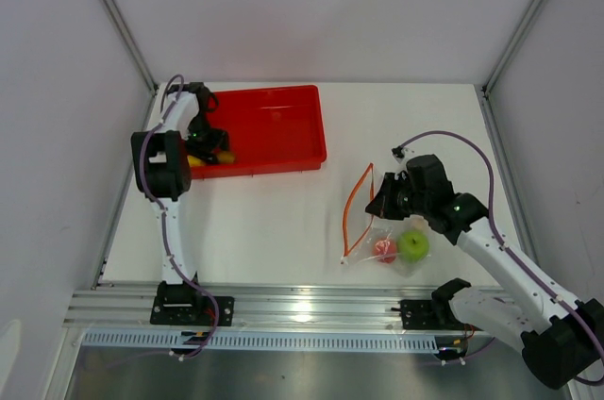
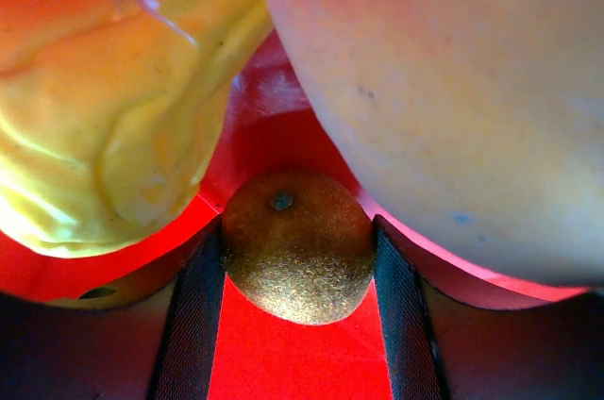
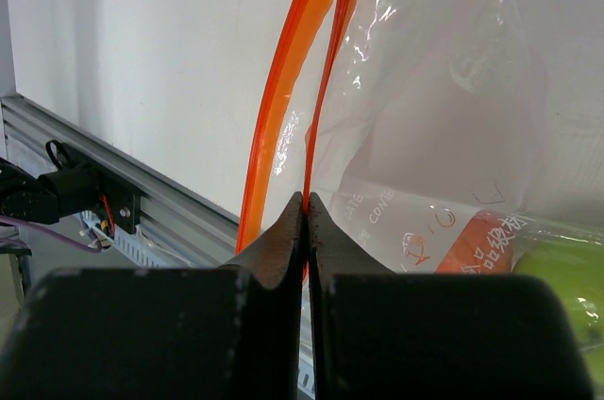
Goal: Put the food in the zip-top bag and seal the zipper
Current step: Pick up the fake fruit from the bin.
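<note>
The clear zip-top bag (image 1: pixel 377 233) lies right of centre with the green apple (image 1: pixel 413 245) and the red-pink fruit (image 1: pixel 385 250) inside. Its orange-red zipper (image 1: pixel 357 202) stands open in a loop. My right gripper (image 1: pixel 379 204) is shut on one strip of the zipper (image 3: pixel 283 89), holding the mouth up; the apple (image 3: pixel 566 296) shows through the plastic. My left gripper (image 1: pixel 202 149) is down in the red tray's near left corner. In the left wrist view its fingers (image 2: pixel 193 325) are closed against both sides of the small brownish piece (image 2: pixel 297 249), with the yellow piece (image 2: pixel 113 117) and the peach (image 2: pixel 453 89) just beyond.
The red tray (image 1: pixel 274 122) sits at the back left, its near wall close to my left gripper. A metal rail (image 1: pixel 302 306) runs along the table's front edge. Frame posts stand at the back corners.
</note>
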Motion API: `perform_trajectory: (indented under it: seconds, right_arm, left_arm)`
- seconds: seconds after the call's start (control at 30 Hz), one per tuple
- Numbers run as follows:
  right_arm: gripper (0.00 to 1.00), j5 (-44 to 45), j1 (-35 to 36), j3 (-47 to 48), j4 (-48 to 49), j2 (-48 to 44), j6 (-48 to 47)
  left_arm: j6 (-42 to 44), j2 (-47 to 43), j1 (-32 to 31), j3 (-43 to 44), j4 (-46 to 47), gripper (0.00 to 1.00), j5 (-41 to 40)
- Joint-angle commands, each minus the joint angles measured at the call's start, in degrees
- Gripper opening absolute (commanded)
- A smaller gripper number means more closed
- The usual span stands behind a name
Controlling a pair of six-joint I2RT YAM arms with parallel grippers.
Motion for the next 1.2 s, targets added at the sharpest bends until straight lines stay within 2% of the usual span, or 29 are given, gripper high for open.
perform_trajectory:
  seconds: [0.0,0.3,0.53,0.67,0.87,1.0,1.03,1.1,1.13,1.17]
  right_arm:
    - [0.00,0.46,-0.12,0.06,1.07,-1.06,-0.23]
    - [0.00,0.55,-0.12,-0.03,1.51,-0.88,-0.23]
    - [0.00,0.64,-0.12,-0.29,1.68,-1.23,-0.49]
    - [0.00,0.20,-0.03,-0.20,1.77,-1.41,-0.93]
    - [0.00,-1.99,0.14,-1.00,2.65,-1.94,-1.37]
    - [0.00,-2.79,0.32,-1.26,3.71,-2.55,-1.72]
    - [0.00,-2.79,0.32,-1.17,3.62,-2.55,-1.72]
    - [0.00,-3.31,0.32,-1.08,3.45,-2.55,-1.64]
    - [0.00,-3.58,0.32,-1.17,3.18,-2.64,-1.20]
    - [0.00,-3.93,0.41,-1.26,3.09,-2.81,-1.02]
  left_arm:
    - [1.31,-5.14,-0.15,-0.37,1.45,0.01,1.70]
    - [2.10,-11.56,-1.47,-0.28,2.59,0.01,-0.57]
    - [4.39,-16.30,-5.51,-1.33,2.50,0.01,-2.07]
    - [5.62,-22.44,-8.85,-4.58,2.76,0.01,-4.61]
    - [9.22,-33.96,-16.84,-15.39,8.47,0.01,-7.43]
    - [12.55,-46.32,-22.73,-26.72,14.52,0.00,-8.93]
    - [13.09,-48.81,-25.44,-33.18,16.54,0.00,-9.19]
    - [14.31,-54.08,-28.00,-37.79,23.92,0.01,-9.89]
    - [14.58,-59.85,-30.36,-45.82,26.99,0.01,-9.64]
    - [15.89,-62.86,-31.43,-48.86,34.94,0.01,-8.85]
